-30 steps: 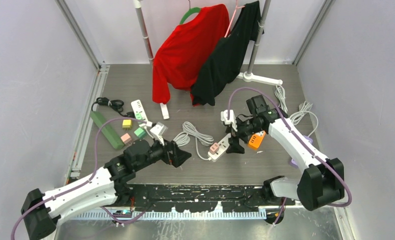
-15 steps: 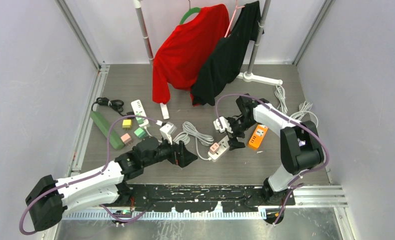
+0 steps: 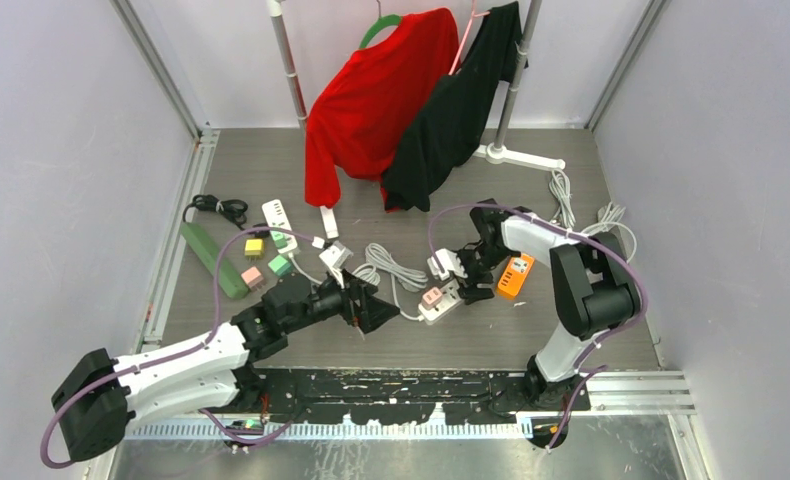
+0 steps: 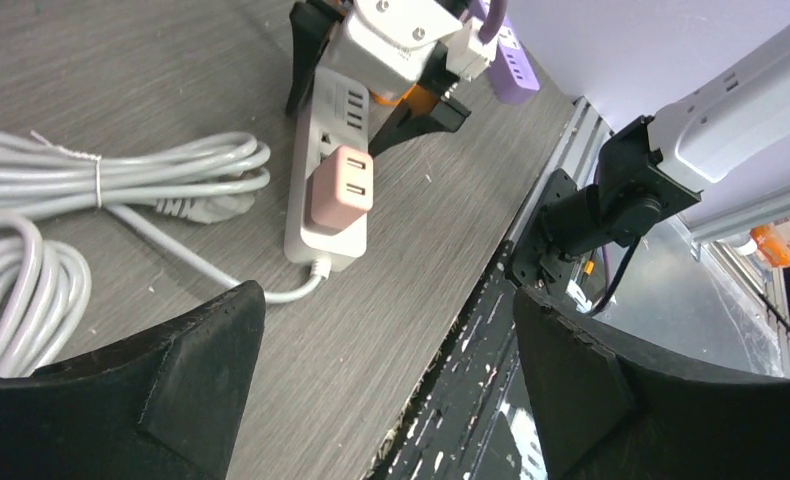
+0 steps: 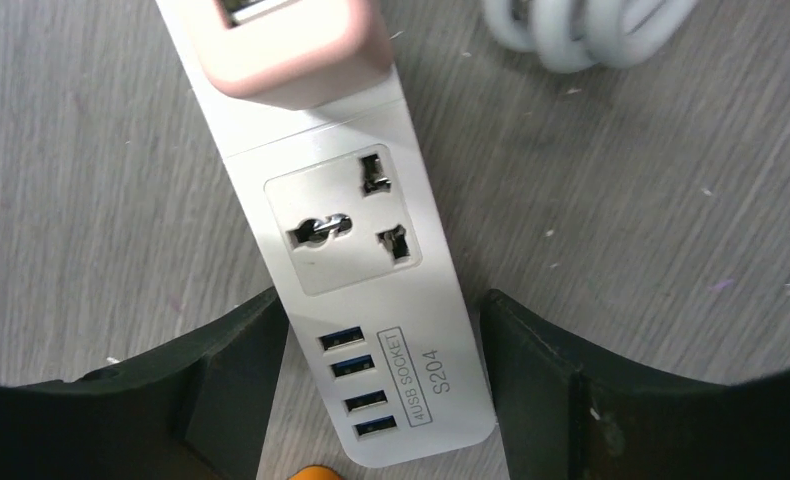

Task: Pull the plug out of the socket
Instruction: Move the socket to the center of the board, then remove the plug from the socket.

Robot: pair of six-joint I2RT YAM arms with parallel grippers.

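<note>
Pink plug (image 4: 338,190) is seated in the white power strip (image 5: 371,300), mid-surface (image 3: 531,320), beside a coiled grey cable (image 3: 386,262). Right tool (image 5: 381,340) straddles the strip's USB end, fingers close against both edges; cannot tell whether they pinch. Left tool (image 4: 381,310) is spread wide, empty, short of the plug. Judgement: pin the strip firmly first, centre the left fingers on the plug's flat sides, close fully, then draw straight off the strip's face. No twisting, or the strip lifts.
</note>
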